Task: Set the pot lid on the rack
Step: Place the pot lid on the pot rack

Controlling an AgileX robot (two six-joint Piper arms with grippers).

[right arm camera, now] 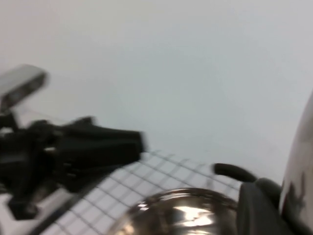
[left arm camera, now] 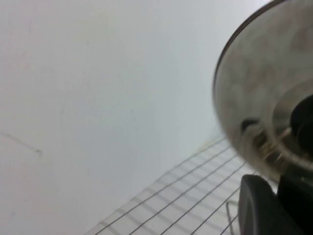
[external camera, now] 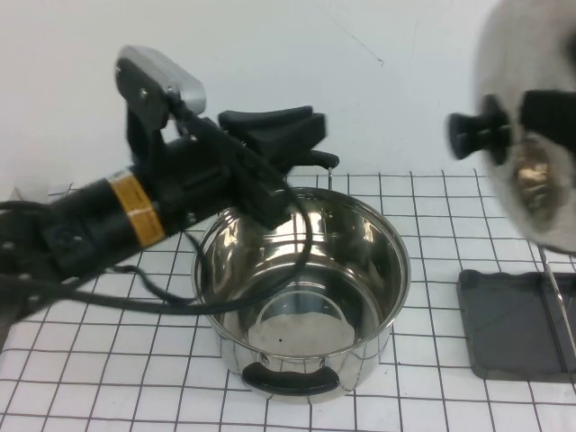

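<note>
The shiny domed pot lid (external camera: 531, 180) hangs tilted on edge at the upper right, above the rack, with its black knob (external camera: 475, 130) pointing left. My right gripper (external camera: 551, 112) shows as a black piece across the lid's face and is shut on the lid. The lid also shows in the left wrist view (left arm camera: 264, 93) and at the edge of the right wrist view (right arm camera: 301, 166). The rack (external camera: 504, 328) is a dark grey tray with thin wire bars (external camera: 560, 306) at the right. My left gripper (external camera: 301, 144) hovers nearly shut and empty over the pot's far rim.
The deep steel pot (external camera: 306, 297) with black loop handles stands uncovered at the table's middle, on the white checked cloth (external camera: 108, 360). My left arm (external camera: 117, 220) and its cables reach across the left side. A white wall stands behind the table.
</note>
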